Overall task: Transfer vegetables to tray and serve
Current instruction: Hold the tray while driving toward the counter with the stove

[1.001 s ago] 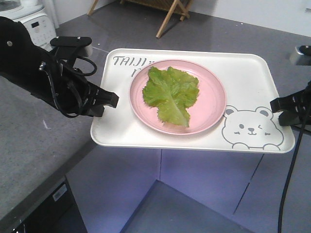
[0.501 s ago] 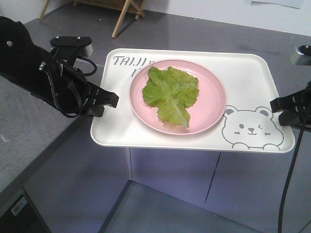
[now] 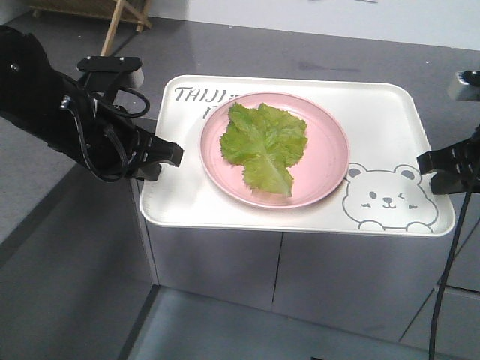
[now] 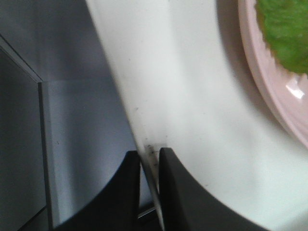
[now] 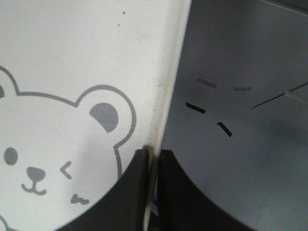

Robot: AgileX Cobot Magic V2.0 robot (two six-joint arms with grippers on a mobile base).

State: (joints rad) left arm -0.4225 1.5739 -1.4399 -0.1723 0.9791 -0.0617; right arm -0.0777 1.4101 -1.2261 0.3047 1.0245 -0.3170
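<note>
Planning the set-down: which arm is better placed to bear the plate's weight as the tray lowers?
Probably left. The left gripper clamps the tray rim close beside the pink plate with the lettuce leaf; the right gripper clamps the rim by the bear drawing, farther off.

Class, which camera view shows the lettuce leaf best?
Exterior front-facing: the whole lettuce leaf lies on the pink plate. Left wrist catches only a blurred green edge; right wrist shows none of it.
</note>
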